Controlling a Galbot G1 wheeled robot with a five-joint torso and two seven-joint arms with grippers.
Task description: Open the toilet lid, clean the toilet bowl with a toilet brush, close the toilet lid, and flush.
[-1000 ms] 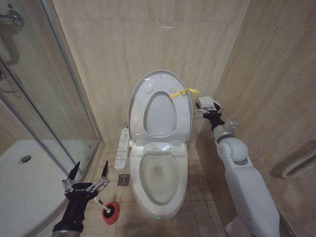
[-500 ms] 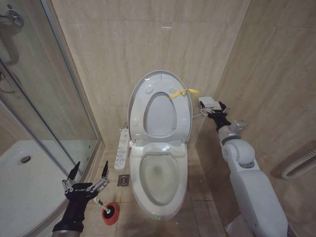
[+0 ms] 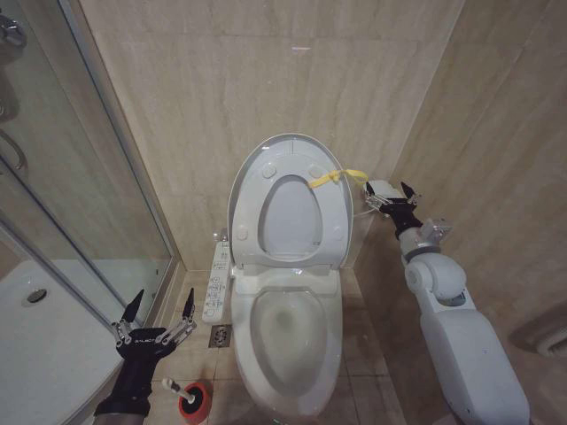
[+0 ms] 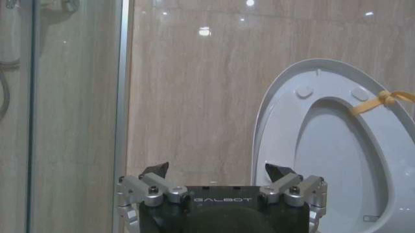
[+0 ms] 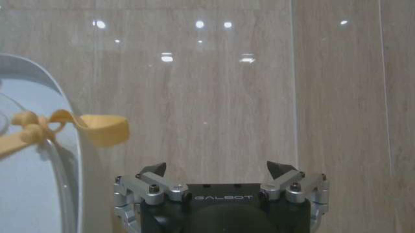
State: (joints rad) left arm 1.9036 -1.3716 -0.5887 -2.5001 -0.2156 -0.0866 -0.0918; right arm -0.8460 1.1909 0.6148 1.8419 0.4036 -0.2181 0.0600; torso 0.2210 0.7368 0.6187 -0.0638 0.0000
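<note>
The toilet lid (image 3: 288,199) stands raised against the back wall, a yellow strap (image 3: 341,176) tied at its right edge. Below it the toilet bowl (image 3: 288,341) lies uncovered, with water at the bottom. The toilet brush (image 3: 172,386) leans in a red cup (image 3: 195,401) on the floor left of the bowl, its head hidden in the cup. My left gripper (image 3: 163,301) is open just above the brush. My right gripper (image 3: 392,197) is open beside the wall, right of the strap. The left wrist view has the left gripper (image 4: 217,170) facing the back wall, the lid (image 4: 331,145) off to the right. The right wrist view has the right gripper (image 5: 217,170) near the strap (image 5: 97,128).
A glass shower door (image 3: 106,177) and a white shower tray (image 3: 35,336) close off the left. A control panel (image 3: 215,282) hangs off the toilet's left side, a floor drain (image 3: 220,335) below it. Tiled walls stand close behind and on the right.
My body has moved, shifting the room in the picture. My right gripper has drawn slightly away from the yellow strap toward the wall. The left gripper holds its place above the brush.
</note>
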